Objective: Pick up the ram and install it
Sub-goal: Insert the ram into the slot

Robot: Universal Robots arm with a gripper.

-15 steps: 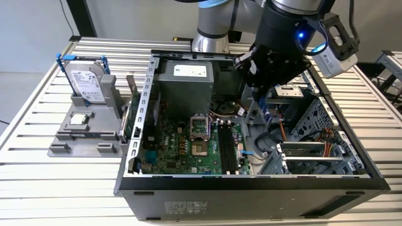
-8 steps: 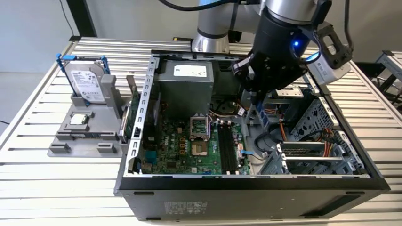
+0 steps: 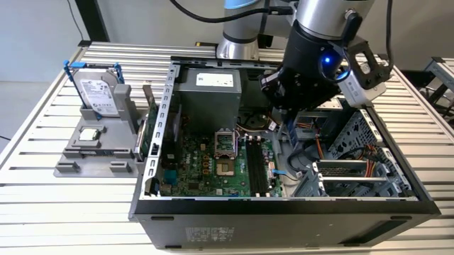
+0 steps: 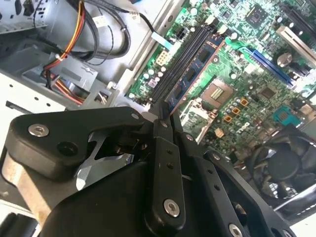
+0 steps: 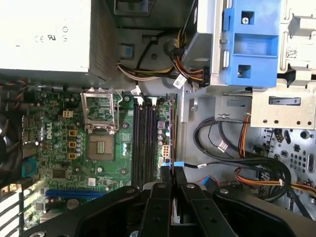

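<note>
Edgewise, ram (image 4: pixel 195 74) between the jaws, above the motherboard (image 5: pixel 54 148).

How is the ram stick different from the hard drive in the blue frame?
The ram is a long, thin blue-green stick; the hard drive is a wide silver box. The ram is pinched in the gripper over the motherboard inside the case; the hard drive leans in a grey stand outside it. Both stand on edge, not flat.

The hand (image 4: pixel 163 117) is matt black, the ram (image 4: pixel 195 74) smooth board, the case (image 3: pixel 165 114) dull sheet metal.
</note>
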